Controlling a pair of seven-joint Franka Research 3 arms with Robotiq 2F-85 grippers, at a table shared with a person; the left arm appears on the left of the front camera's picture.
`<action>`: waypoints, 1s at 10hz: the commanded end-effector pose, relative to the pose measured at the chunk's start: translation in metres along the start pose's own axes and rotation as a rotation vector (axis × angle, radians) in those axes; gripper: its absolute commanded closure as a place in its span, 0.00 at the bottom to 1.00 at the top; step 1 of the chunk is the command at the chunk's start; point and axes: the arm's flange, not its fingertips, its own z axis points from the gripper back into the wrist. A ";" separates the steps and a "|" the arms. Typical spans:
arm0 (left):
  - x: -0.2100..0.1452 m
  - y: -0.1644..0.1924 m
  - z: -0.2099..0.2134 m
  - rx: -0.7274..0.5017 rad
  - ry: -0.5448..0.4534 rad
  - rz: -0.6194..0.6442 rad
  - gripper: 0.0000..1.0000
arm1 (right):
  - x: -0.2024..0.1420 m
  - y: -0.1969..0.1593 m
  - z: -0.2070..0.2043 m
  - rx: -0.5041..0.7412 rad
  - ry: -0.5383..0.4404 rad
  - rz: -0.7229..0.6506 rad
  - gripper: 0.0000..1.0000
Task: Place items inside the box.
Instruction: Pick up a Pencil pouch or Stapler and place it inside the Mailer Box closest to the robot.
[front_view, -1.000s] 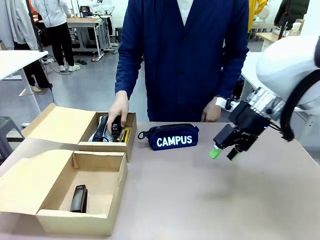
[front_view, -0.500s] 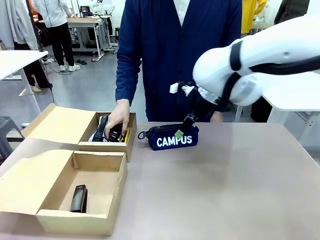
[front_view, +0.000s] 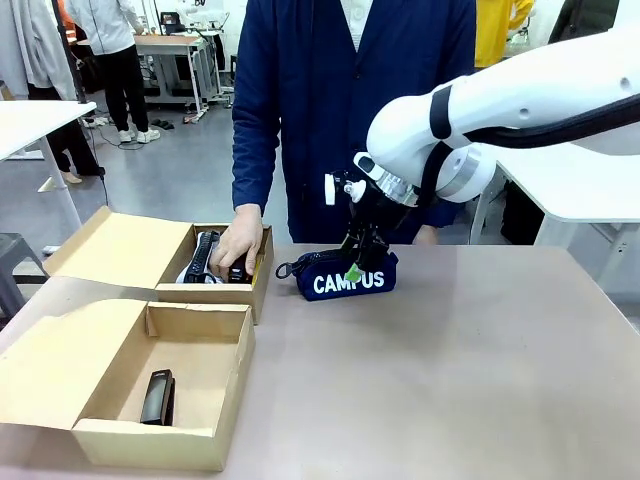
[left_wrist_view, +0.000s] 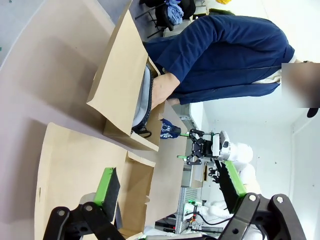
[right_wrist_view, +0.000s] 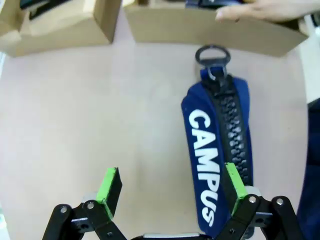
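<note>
Front view: half a second ago the right gripper (front_view: 357, 258) hung at the top right corner of the navy zip pouch lettered "CAMPUS" (front_view: 335, 279). It has since come lower and a little left, one green pad now in front of the lettering. The pouch has not shifted from the far middle of the grey-brown table (front_view: 450, 380). The person's hand (front_view: 240, 244) stays inside the far open cardboard box (front_view: 215, 293) at the far left edge, among dark things I cannot tell apart. The near open cardboard box (front_view: 160, 440) at the near left corner holds a black stapler (front_view: 157, 397).

Left wrist view: the left gripper (left_wrist_view: 170, 192) is spread wide above the near box. Farther off, a grey pouch (left_wrist_view: 145, 100) stands in the far box beside the person's hand.

Right wrist view: the right gripper's jaws are wide apart. One pad sits over the pouch's zip side and the other over bare table, neither gripping.
</note>
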 end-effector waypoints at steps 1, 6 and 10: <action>-0.001 0.001 0.001 -0.015 -0.001 -0.016 0.00 | 0.002 -0.009 0.004 -0.015 0.018 0.051 0.00; -0.001 0.001 0.001 -0.015 -0.001 -0.016 0.00 | 0.005 -0.036 -0.013 -0.125 0.047 0.011 0.00; -0.001 0.001 0.001 -0.015 -0.001 -0.016 0.00 | -0.006 -0.052 -0.032 -0.090 0.049 -0.042 0.00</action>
